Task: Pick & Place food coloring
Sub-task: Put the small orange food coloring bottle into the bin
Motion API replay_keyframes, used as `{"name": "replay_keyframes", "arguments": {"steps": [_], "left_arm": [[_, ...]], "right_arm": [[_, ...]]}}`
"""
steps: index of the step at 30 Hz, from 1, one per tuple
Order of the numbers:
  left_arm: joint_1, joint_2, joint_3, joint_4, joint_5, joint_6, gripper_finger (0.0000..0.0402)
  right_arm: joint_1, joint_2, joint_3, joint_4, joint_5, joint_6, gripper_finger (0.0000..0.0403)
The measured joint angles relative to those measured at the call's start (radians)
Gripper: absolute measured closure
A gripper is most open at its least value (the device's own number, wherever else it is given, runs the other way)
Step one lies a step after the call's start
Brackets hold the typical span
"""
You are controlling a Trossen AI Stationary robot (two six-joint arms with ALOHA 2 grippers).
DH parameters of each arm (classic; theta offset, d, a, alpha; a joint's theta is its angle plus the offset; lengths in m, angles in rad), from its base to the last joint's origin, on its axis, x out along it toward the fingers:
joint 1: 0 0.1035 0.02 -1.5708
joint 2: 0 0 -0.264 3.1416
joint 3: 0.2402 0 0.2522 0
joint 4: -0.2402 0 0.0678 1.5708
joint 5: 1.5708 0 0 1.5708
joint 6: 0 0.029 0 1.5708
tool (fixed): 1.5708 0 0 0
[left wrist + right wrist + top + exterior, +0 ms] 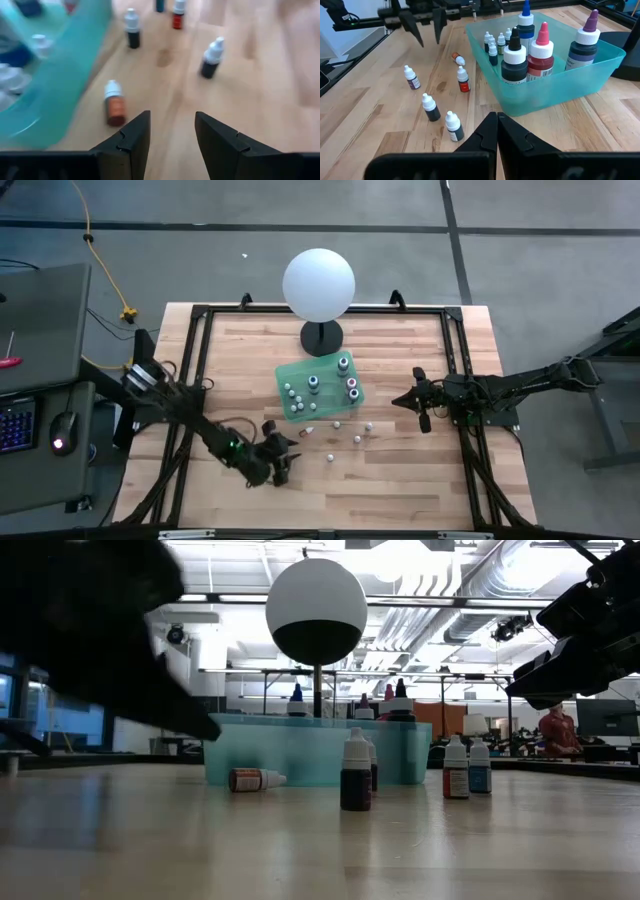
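Wooden table (400, 470), loose food coloring bottles (431, 108) beside teal bin (600, 75). Left gripper (172, 142) half-open, empty, short of toppled bottle (114, 104); may roll off. Right gripper (496, 131) shut, empty.

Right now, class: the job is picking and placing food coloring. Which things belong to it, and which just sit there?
Job: small bottles on the table, tipped-over bottle, green tub, left claw.
Just there: white ball on its stand, taller bottles inside the tub.

No text on the bottle labels can be read.
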Motion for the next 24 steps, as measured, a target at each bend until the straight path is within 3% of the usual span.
{"name": "replay_keyframes", "arguments": {"steps": [6,12,16,24], "left_arm": [[0.146,-0.117,0.034,-0.109,0.274,-0.011,0.025],[0.294,-0.141,0.285,-0.596,0.456,0.043,0.025],[0.352,-0.106,0.47,-0.803,0.511,0.119,0.025],[0.403,-0.004,0.706,-1.036,0.629,0.043,0.025]], "right_arm": [[0.0,0.0,0.0,0.0,0.0,0.0,0.04],[0.0,0.0,0.0,-0.003,0.0,0.0,0.04],[0.0,-0.001,0.0,0.0,0.0,0.0,0.04],[0.0,0.001,0.0,0.001,0.0,0.0,0.04]]}}
